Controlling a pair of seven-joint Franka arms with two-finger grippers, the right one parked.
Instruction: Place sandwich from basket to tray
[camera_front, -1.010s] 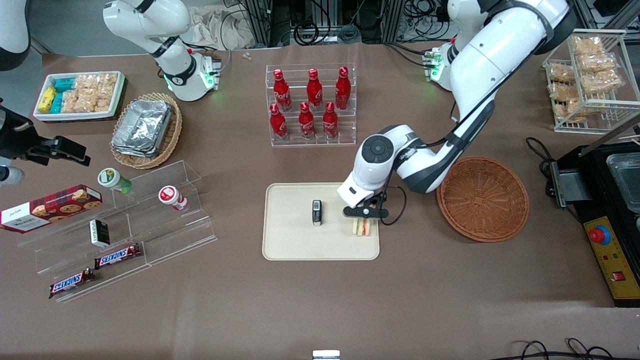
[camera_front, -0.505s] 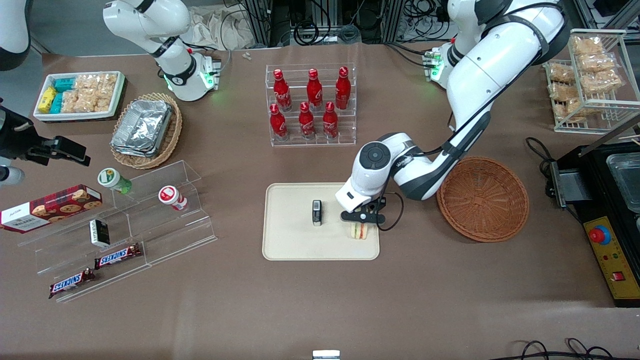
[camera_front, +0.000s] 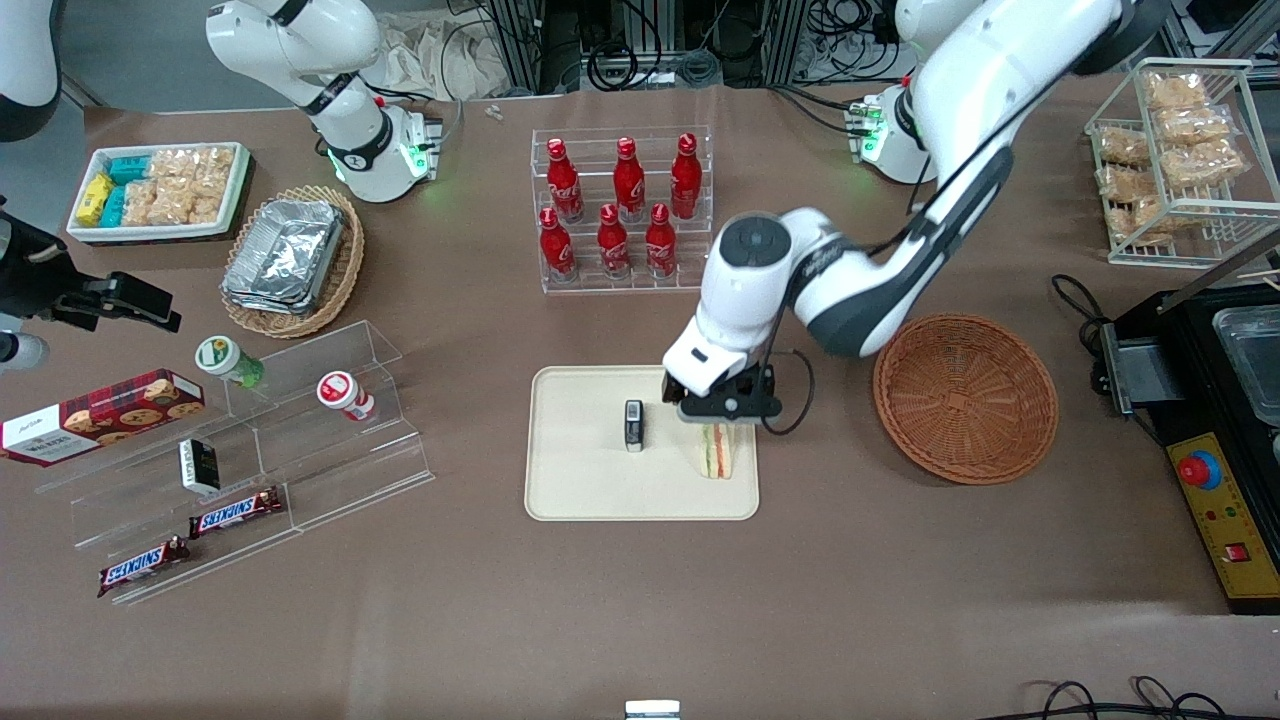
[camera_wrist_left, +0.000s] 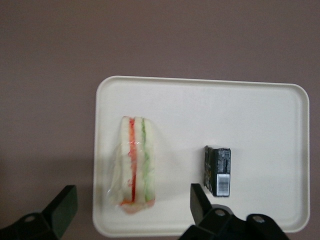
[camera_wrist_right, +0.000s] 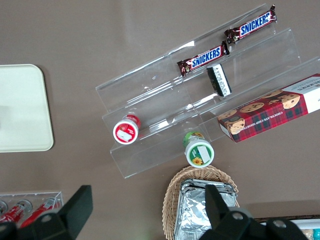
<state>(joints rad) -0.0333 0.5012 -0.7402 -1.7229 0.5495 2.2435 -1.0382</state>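
The sandwich (camera_front: 716, 451), a clear-wrapped wedge with red and green filling stripes, lies on the cream tray (camera_front: 580, 485) near the tray's edge toward the basket. It also shows in the left wrist view (camera_wrist_left: 135, 165) on the tray (camera_wrist_left: 260, 110). My left gripper (camera_front: 722, 408) hangs above the sandwich, open and empty, its black fingers spread wide on either side of it (camera_wrist_left: 131, 194) without touching. The reddish-brown wicker basket (camera_front: 965, 397) stands empty beside the tray, toward the working arm's end.
A small black box (camera_front: 634, 425) stands on the tray beside the sandwich (camera_wrist_left: 218, 170). A rack of red bottles (camera_front: 622, 210) stands farther from the camera than the tray. Clear acrylic steps with snacks (camera_front: 300, 430) lie toward the parked arm's end.
My left gripper has let go of the sandwich and risen above it. The sandwich stays lying on the tray.
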